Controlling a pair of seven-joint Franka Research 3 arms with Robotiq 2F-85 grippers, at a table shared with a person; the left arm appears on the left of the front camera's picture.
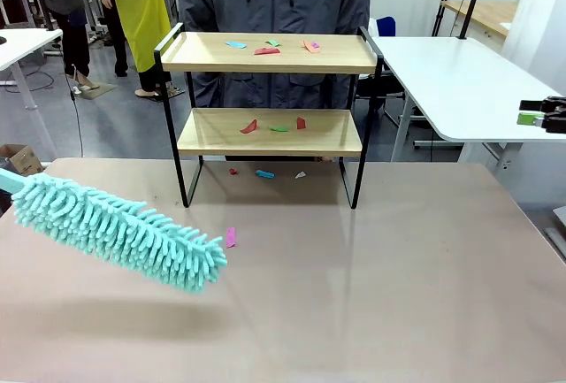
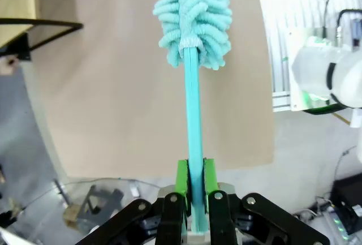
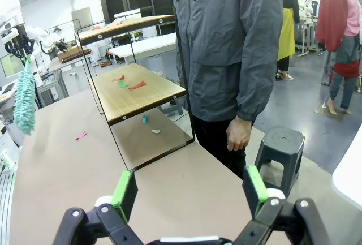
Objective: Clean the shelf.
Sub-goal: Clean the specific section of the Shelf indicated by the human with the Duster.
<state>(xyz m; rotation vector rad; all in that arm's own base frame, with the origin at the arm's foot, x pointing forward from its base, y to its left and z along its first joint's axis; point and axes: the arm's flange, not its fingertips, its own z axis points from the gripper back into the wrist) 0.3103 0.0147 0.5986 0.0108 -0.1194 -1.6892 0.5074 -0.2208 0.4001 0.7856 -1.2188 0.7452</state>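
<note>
At the far middle of the table (image 1: 424,294) stands the shelf (image 1: 203,51), scraps (image 1: 266,50) on both boards; the left gripper (image 2: 194,177) clamps the duster (image 1: 115,228) by its handle (head low, probably readied for sweeping), the right gripper (image 3: 190,187) gapes empty

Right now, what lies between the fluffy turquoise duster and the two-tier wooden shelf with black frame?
One pink scrap on the brown tabletop, near the duster's tip; the rest up to the shelf is bare. The front view shows it.
</note>
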